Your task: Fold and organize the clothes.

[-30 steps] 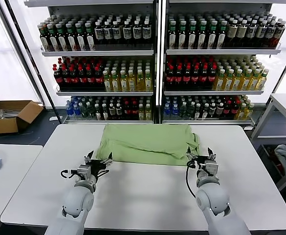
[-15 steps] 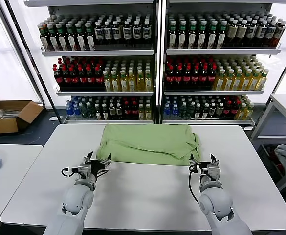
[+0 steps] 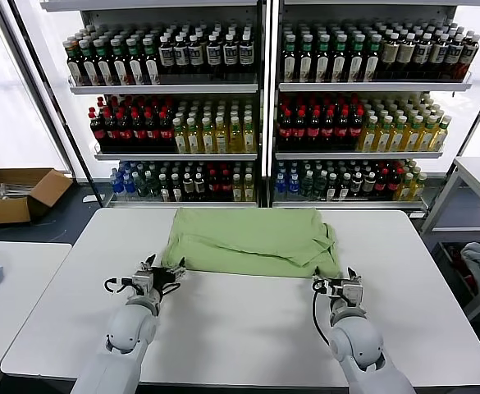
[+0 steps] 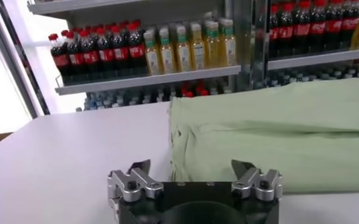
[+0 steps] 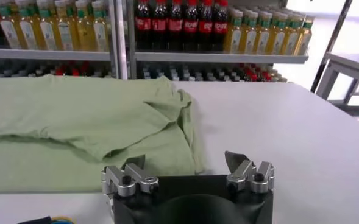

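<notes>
The folded shirt (image 3: pixel 252 240) lies at the table's (image 3: pixel 248 328) far middle, with the left gripper (image 3: pixel 164 274) and right gripper (image 3: pixel 332 286) both wide open, empty, just before its near corners.

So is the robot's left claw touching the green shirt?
Apart. In the left wrist view, the left end effector sits open with the near left corner of the light green folded polo shirt between its fingertips.

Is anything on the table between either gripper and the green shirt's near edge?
Nothing visible. The shirt's near left corner lies between the open left gripper's fingers, and its near right corner between the open right gripper's fingers. Both wrist views show a clear path.
</notes>
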Action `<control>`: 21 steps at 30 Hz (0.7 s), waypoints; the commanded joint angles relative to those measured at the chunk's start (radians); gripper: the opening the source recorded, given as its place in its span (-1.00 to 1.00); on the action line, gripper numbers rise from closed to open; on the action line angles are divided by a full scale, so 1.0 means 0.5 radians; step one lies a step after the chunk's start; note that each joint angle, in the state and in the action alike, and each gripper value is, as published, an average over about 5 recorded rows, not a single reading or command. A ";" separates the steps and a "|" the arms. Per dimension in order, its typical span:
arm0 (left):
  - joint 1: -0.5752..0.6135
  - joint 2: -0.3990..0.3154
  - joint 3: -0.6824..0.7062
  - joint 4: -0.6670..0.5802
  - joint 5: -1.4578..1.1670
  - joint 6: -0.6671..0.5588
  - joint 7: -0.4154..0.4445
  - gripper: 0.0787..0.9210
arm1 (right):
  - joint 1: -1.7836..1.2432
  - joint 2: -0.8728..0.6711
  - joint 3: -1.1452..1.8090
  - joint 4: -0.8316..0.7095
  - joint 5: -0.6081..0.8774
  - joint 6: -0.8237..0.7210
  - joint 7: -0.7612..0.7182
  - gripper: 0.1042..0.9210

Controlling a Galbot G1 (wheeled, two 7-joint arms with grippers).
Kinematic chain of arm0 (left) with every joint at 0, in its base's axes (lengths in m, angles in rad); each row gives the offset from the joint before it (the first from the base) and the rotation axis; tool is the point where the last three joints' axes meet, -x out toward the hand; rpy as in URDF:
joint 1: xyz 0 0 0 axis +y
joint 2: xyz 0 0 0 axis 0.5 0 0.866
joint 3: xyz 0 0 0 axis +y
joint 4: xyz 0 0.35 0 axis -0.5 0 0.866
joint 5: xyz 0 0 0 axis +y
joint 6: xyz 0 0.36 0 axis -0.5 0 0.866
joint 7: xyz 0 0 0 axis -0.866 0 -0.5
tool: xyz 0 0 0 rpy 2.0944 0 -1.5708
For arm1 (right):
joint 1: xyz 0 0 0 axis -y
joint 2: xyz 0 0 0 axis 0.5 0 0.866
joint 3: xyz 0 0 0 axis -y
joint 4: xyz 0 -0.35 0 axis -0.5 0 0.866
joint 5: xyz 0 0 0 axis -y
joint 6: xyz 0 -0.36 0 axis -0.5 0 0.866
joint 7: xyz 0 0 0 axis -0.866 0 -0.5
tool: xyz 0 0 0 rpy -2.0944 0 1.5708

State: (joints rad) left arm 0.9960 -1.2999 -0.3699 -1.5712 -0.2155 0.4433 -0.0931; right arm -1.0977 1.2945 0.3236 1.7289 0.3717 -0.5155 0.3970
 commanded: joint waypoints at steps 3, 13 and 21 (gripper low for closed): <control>-0.003 -0.001 0.004 0.070 -0.031 0.046 0.003 0.39 | -0.010 0.008 0.000 -0.061 0.007 0.009 -0.008 0.46; 0.049 -0.002 0.022 0.043 -0.005 0.051 0.020 -0.31 | -0.059 -0.009 -0.013 0.022 -0.034 0.040 -0.047 -0.24; 0.086 -0.005 0.024 0.022 0.016 0.021 0.041 -0.89 | -0.085 -0.020 -0.009 0.100 -0.113 0.061 -0.066 -0.81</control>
State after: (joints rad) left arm 1.0230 -1.2999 -0.3587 -1.5584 -0.2101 0.4571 -0.0768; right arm -1.1417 1.2839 0.3184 1.7641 0.3300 -0.4892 0.3649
